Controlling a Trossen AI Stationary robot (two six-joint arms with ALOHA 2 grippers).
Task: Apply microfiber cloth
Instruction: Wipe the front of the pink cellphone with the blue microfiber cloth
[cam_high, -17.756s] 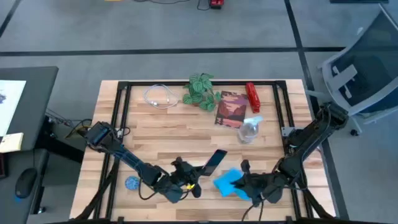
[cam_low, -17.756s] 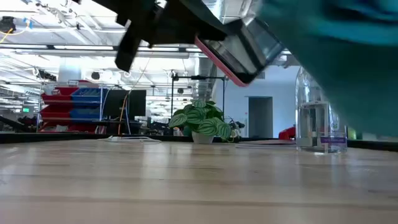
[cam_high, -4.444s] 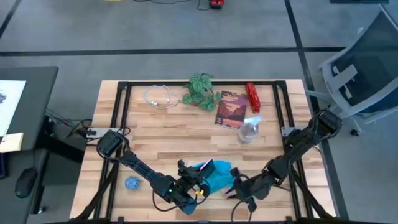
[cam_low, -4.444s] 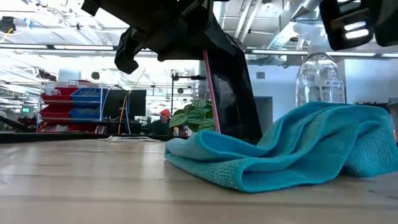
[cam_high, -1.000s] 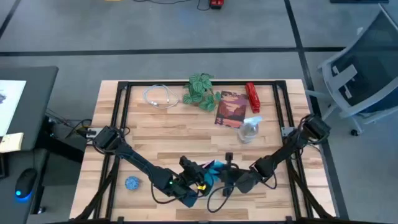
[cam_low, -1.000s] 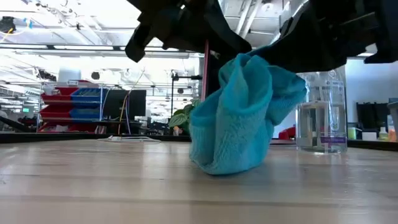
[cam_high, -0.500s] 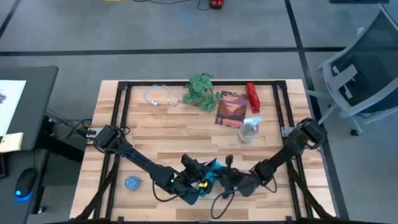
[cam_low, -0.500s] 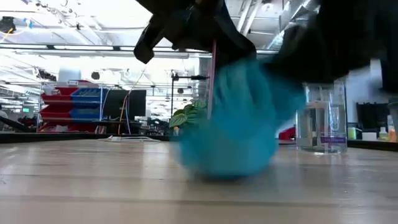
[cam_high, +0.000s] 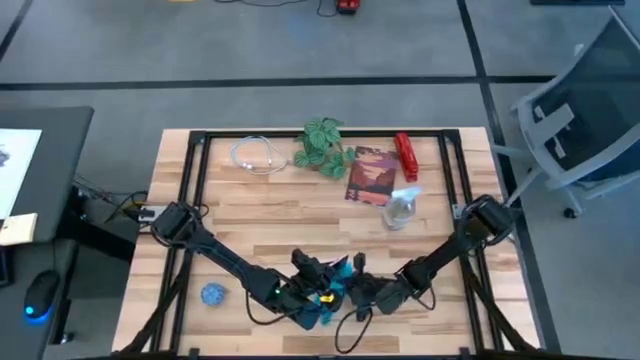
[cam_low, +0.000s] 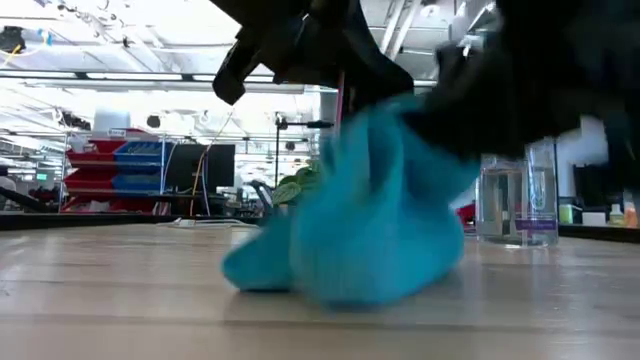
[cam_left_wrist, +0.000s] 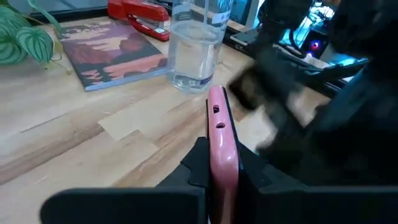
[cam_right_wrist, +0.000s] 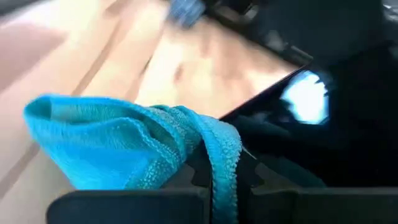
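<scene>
A black phone in a pink case (cam_left_wrist: 219, 134) stands on edge near the table's front middle, with my left gripper (cam_high: 312, 280) shut on it. Right beside it, my right gripper (cam_high: 358, 288) is shut on the sky-blue microfiber cloth (cam_low: 370, 220). The bunched cloth lies against the phone's dark screen (cam_right_wrist: 298, 106). In the low view the cloth hides the phone's lower part, and only the phone's pink edge (cam_low: 340, 105) shows above it. My left gripper pinches the phone between its two fingers, one on each flat face, near the end closest to the wrist (cam_left_wrist: 221, 163). The phone stands on edge, its pink rim up and its length running away from the fingers. My right gripper pinches a bunched fold of the cloth with its hemmed edge (cam_right_wrist: 219, 149) between the two fingers; several layers seem gathered there. The cloth hangs slack below the gripper, and its lower end (cam_low: 262, 266) lies on the table.
At the back of the table stand a clear water bottle (cam_high: 400, 210), a book (cam_high: 371, 175), a red stapler (cam_high: 406, 155), a small plant (cam_high: 322, 145) and a white cable (cam_high: 258, 155). A small blue ball (cam_high: 212, 294) lies at the front left.
My right gripper has moved toward the table's left edge, along the phone, carrying the cloth. The cloth's lower end has been dragged along and now spreads out on the table toward the left. My left gripper has kept the phone where it was.
</scene>
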